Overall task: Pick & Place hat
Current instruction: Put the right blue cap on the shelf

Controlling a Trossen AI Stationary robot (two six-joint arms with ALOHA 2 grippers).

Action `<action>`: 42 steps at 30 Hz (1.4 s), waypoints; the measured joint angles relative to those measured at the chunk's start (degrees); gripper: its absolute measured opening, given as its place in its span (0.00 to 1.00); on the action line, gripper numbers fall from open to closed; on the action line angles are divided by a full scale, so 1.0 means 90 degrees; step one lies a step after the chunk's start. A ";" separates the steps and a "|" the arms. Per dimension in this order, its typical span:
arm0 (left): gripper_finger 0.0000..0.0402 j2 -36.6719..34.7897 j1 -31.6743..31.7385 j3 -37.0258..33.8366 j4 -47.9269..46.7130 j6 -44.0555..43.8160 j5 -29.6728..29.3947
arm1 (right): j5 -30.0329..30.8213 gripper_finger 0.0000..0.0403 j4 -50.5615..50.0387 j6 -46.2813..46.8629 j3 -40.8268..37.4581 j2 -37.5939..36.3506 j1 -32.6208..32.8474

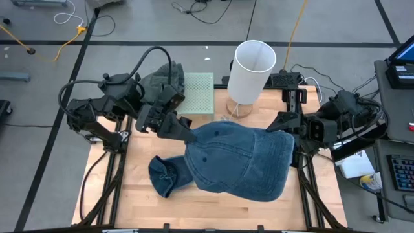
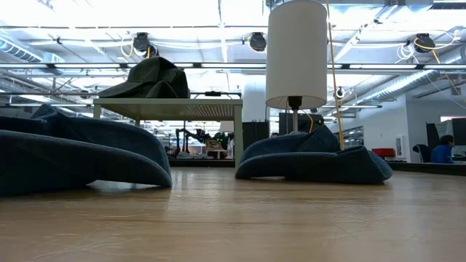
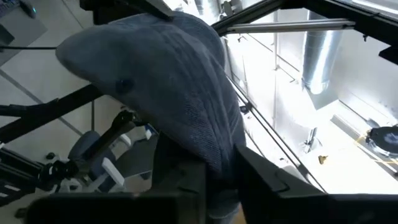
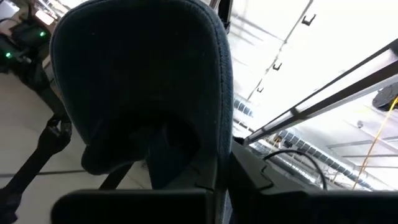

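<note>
My bench, and the hall around it

I work over a pale wooden bench on a grey floor crossed with dark tape and trailing cables. Beyond it I see a bright hall with ceiling pipes, round lamps, and a seated person in blue far off.

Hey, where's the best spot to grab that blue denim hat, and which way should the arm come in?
Judging by its pose, the blue denim hat is best taken by its thin edge fabric at the sides, coming in level from each side. The crown is wide and soft, too broad for a pincer. Both already do this: the left pincer is shut on one edge, the right pincer on the opposite one.
</note>
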 joint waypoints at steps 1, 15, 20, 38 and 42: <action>0.14 0.0000 0.0004 0.0000 0.0000 0.0003 0.0035 | 0.0001 0.03 -0.0063 0.0007 0.0000 0.0000 0.0000; 0.01 -0.0120 0.0715 0.0002 -0.0191 0.0070 0.1034 | 0.1541 0.37 -0.2355 0.2815 0.0002 -0.0268 0.0591; 0.01 -0.0440 0.1339 0.0005 -0.1071 0.0581 0.1489 | 0.2770 0.39 -0.3172 0.3398 0.0005 -0.0304 0.1279; 0.01 -0.1039 0.3646 0.0002 -0.4953 0.5202 0.2946 | 0.3644 0.36 -0.2778 0.2047 0.0002 -0.0284 0.1906; 0.01 -0.0944 0.3991 0.0002 -0.5089 0.5799 0.2638 | 0.3628 0.35 -0.2546 0.1861 0.0002 -0.0284 0.1906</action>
